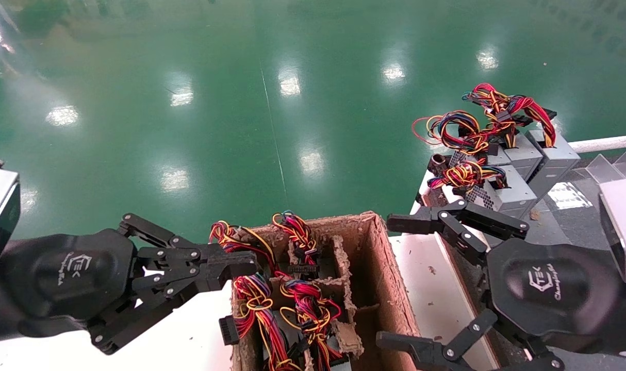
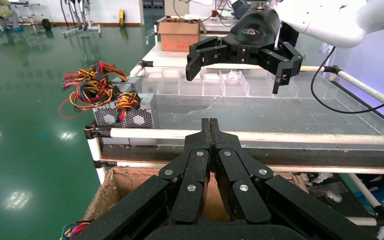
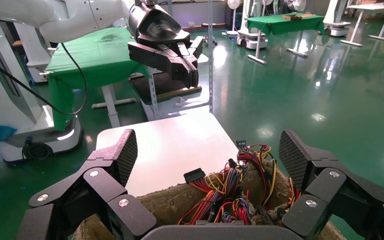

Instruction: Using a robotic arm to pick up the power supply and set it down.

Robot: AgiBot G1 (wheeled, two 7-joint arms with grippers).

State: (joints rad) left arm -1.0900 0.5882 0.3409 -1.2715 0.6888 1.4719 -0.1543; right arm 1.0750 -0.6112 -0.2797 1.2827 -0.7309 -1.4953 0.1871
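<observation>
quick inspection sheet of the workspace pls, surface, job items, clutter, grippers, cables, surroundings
surface: white tabletop under the left arm; clear-panelled bench with white rails at the right.
job's things: power supplies grouped on the bench corner; more wired units in the cardboard divider box.
clutter: brown crumbs on the white strip beside the box.
grippers: left gripper shut, empty, at the box's near-left edge; right gripper open wide, empty, above the box's right side.
cables: red, yellow, blue and black bundles, loose and tangled.
surroundings: glossy green floor; green-covered tables farther off.
</observation>
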